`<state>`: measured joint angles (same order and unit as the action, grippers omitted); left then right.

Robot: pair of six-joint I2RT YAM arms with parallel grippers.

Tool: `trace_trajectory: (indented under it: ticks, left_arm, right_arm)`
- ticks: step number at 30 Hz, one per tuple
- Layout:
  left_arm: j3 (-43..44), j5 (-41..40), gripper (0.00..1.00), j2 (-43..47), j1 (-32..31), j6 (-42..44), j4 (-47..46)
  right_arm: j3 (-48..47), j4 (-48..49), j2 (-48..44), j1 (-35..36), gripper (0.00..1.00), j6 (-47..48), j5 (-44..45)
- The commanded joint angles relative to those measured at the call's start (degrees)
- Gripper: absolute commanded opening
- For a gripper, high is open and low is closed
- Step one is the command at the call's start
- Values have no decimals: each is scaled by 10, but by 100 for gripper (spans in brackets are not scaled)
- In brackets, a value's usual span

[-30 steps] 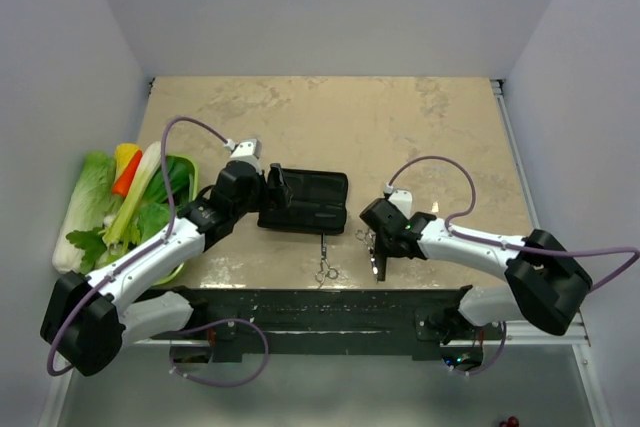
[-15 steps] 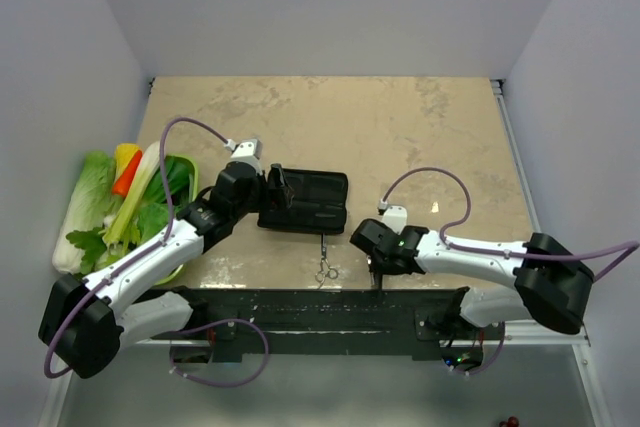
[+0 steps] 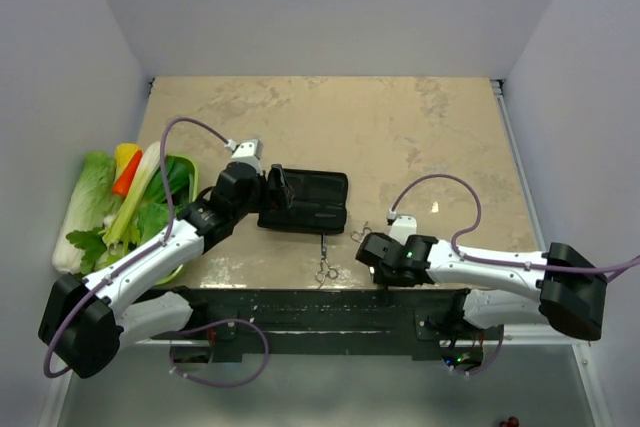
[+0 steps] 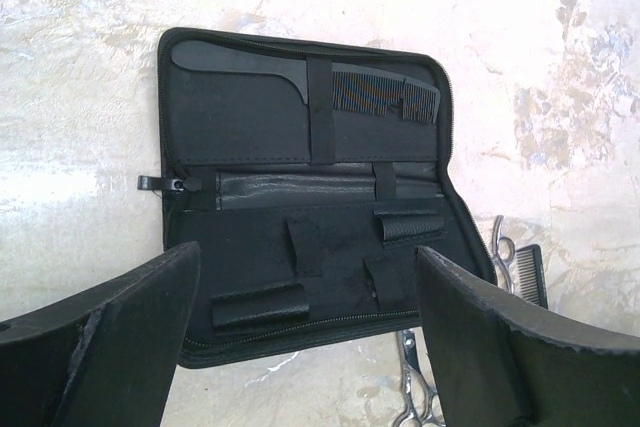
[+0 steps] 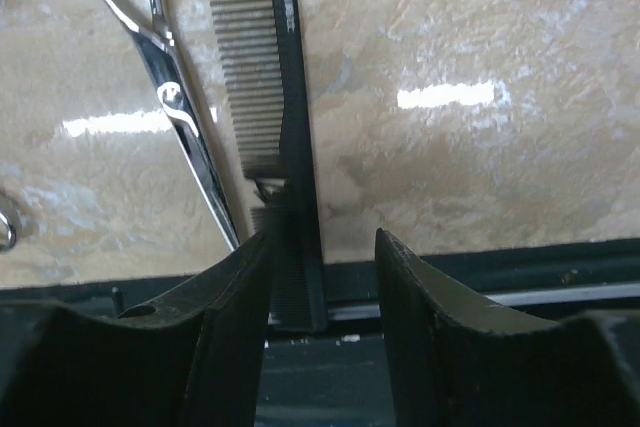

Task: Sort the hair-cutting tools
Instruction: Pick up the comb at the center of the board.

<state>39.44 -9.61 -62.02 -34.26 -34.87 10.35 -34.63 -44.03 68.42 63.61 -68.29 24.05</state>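
From above, the beige bench (image 3: pixel 400 127) is walled at the left, right and back, and a dark rail (image 3: pixel 330 305) runs along its near edge. Bare surface stretches from the open black case (image 3: pixel 318 202) to the back wall, while a bowl of vegetables (image 3: pixel 125 202) crowds the left edge. The left pincer (image 3: pixel 282 190) hovers over the case's left end. The right pincer (image 3: pixel 380 275) sits low at the near edge, right of the case, with one pair of silver scissors (image 3: pixel 362 235) just beside it. A second pair (image 3: pixel 325 267) lies between case and rail. In the left wrist view the pincer's fingers (image 4: pixel 110 337) stand spread wide, gripping nothing, above the flat, unfolded case. A black tail comb (image 4: pixel 330 87) is tucked under a strap (image 4: pixel 320 107) in its upper half. Past the case's right edge a short comb (image 4: pixel 530 272) lies on the bench just beside ring-handled scissors. In the right wrist view that short comb lies with its teeth toward a shiny scissor blade alongside, and its near end reaches past the bench edge over the rail. It lies between partly spread fingers (image 5: pixel 235 297), against the one on the view's left and apart from the other, so it is not pinched.
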Motion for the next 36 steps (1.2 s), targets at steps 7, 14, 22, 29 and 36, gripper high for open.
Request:
trace_trajectory:
  ticks: [7, 14, 22, 29, 36]
  left_arm:
    - [1, -11, 91, 8, -4, 8, -13]
    - [3, -9, 91, 8, -5, 8, -8]
    - [3, -10, 91, 4, -8, 8, -9]
    - [4, -15, 91, 8, -10, 8, -2]
    - [4, -20, 91, 13, -13, 8, 1]
  right_arm:
    - [-49, -56, 9, 117, 51, -101, 26]
    - [-30, -40, 24, 141, 52, -136, 30]
    - [11, -34, -7, 140, 54, -166, 39]
    - [34, 2, 6, 141, 54, -174, 35]
    - [22, 28, 41, 140, 54, -161, 41]
